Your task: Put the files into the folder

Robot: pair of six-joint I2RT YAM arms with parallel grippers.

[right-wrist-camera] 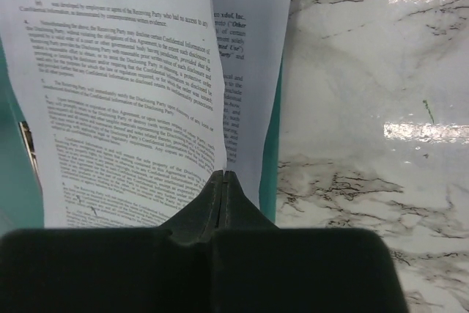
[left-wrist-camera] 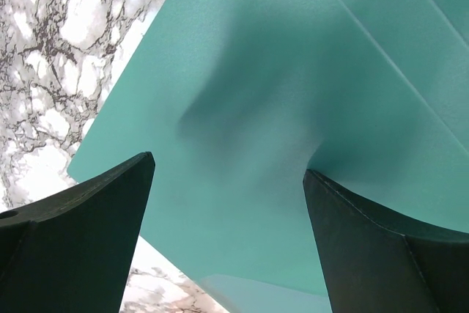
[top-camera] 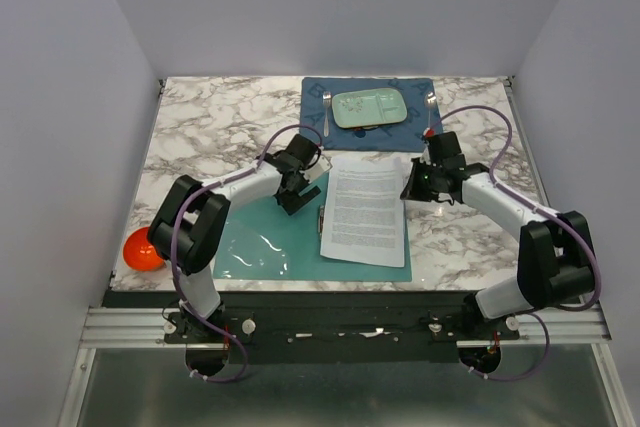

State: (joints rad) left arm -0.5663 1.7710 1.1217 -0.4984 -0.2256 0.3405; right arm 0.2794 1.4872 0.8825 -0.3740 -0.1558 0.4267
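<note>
Overhead camera: high at 6 o'clock behind the arm bases, looking down on the whole table (top-camera: 200,127). Left wrist: very close over the folder (left-wrist-camera: 278,93), seemingly its 9 o'clock leaf. Right wrist: close at the 3 o'clock edge of the files (right-wrist-camera: 124,108). All three share folder and table.

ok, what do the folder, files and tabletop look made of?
Folder: thin teal card, probably; fine-grained matte up close, but glare on the left leaf hints at a plastic pocket. Files: plain white printed paper, matte, top sheet bowing. Tabletop: marble pattern, glossy with bright reflections; stone or laminate, can't tell.
</note>
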